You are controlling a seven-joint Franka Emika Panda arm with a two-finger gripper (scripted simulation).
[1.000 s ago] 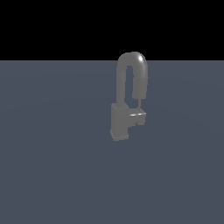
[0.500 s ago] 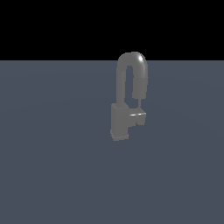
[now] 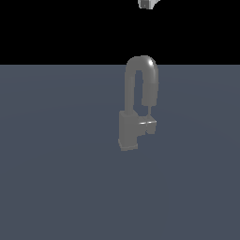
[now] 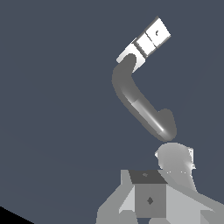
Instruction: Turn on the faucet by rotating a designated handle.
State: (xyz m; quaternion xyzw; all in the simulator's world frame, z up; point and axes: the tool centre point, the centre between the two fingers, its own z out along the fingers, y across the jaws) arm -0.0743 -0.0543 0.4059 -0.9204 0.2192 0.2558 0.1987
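Handle (image 3: 151,125) likely stiff, hinged, not liftable: you push its outer end sideways, no squeeze needed. Smooth matte faces, may slip; press flat on side face.

Faucet (image 3: 135,108) sits mid-frame in exterior view on counter (image 3: 56,187): matte grey, boxy base, tall inverted-U spout. Handle is small block, lighter top, jutting from base toward frame right, under spout end.

Tool (image 3: 146,3) only sliver at top edge; opening: you cannot tell.
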